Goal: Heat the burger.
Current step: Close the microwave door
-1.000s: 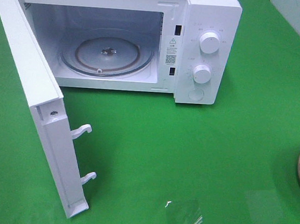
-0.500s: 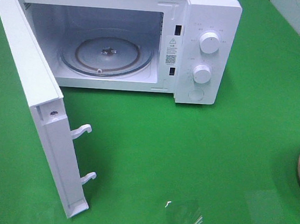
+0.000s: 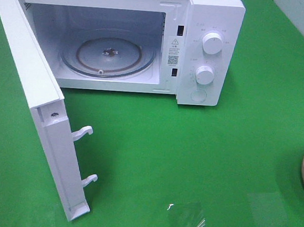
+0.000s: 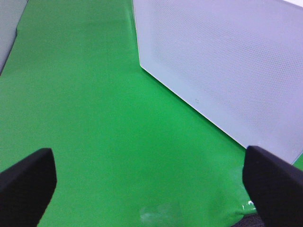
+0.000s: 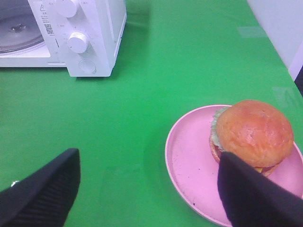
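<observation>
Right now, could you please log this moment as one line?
microwave door open, empty | burger on pink plate | left gripper open | right gripper open, above table

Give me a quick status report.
Both pincers open, empty. Burger sits on pink plate, untouched. Microwave door wide open, turntable bare; nothing in the way.

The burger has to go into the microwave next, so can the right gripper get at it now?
Probably yes: the burger sits uncovered on the pink plate, and the right gripper is open, with nothing between.
</observation>
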